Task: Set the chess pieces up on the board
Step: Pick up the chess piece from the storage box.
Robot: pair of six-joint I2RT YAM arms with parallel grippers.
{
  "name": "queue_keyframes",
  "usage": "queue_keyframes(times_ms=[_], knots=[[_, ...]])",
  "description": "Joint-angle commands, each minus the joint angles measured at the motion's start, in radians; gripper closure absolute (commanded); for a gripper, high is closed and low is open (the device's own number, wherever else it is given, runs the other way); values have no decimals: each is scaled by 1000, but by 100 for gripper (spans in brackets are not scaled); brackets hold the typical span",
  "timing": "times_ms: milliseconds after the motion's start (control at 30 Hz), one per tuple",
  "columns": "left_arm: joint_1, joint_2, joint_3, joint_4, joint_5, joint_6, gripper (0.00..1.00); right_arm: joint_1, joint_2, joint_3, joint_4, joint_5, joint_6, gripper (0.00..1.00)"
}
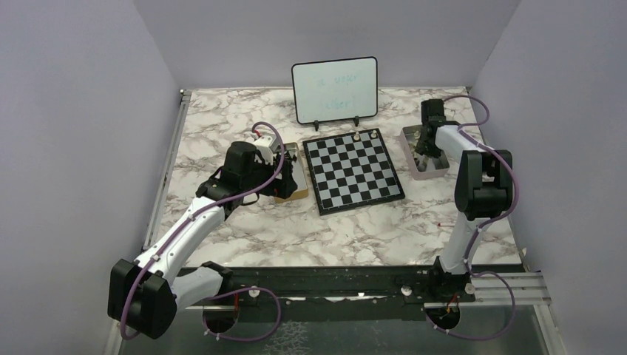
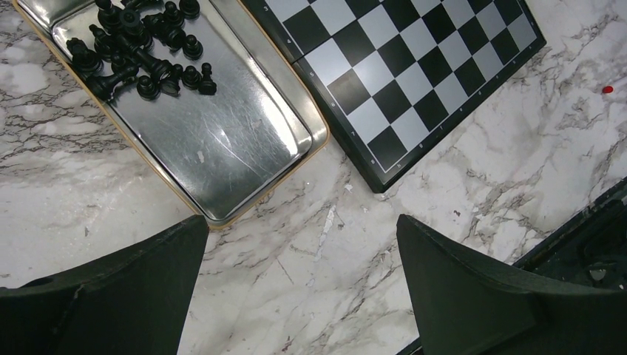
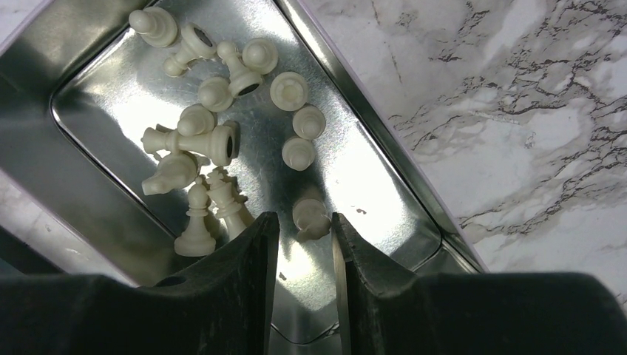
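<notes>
1. Edges and room: the board point(image 1: 355, 174) lies flat mid-table, and its thin black border is exposed on all sides. Open marble table point(image 1: 244, 237) runs along its near edge. A whiteboard point(image 1: 334, 90) stands just behind its far edge.
2. The chess pieces: two pale men point(image 1: 359, 136) stand on the board's far row. The other pale men lie jumbled in the right tray point(image 3: 384, 185), well apart from the board.
3. My left gripper point(image 2: 302, 222) hangs above bare marble near the board's corner, with its jaws spread wide and holding nothing. The left tray point(image 2: 222, 148) sits just beside the board.
4. My right gripper point(image 3: 303, 222) reaches down into the right tray, with its jaws narrowly apart. One knight point(image 3: 310, 216) lies between the tips, though I cannot tell whether either finger touches it.
5. Materials: both trays are scratched, reflective metal with rounded corners. The black set point(image 2: 140, 59) is heaped at the left tray's far end. The board is glossy, with black and grey squares.
</notes>
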Motion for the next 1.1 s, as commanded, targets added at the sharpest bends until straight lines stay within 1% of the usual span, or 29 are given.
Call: queue_keyframes(times_ms=[0, 67, 133, 233, 467, 767, 800, 900, 1067], knots=[[-5, -19, -6, -2, -28, 17, 1, -2, 14, 28, -6, 18, 26, 62], [-5, -20, -7, -3, -30, 16, 1, -1, 18, 32, -8, 24, 23, 63], [-5, -23, -7, -4, -35, 18, 1, -2, 27, 40, -12, 21, 11, 68], [-5, -23, -8, -4, -48, 17, 1, -2, 33, 54, -29, 34, 5, 71], [-7, -35, -12, -5, -46, 17, 1, -2, 15, 49, -47, 52, -13, 74], [-10, -58, -15, -5, -49, 16, 1, -2, 33, 70, -70, 19, -28, 78], [-10, -62, -15, -6, -51, 15, 1, -1, 35, 76, -75, 18, -30, 79], [-13, -78, -20, -13, -55, 14, 1, -2, 23, 73, -73, 8, -34, 88], [-21, -104, -26, -13, -78, 13, 1, 0, -7, 62, -70, -9, -45, 96]])
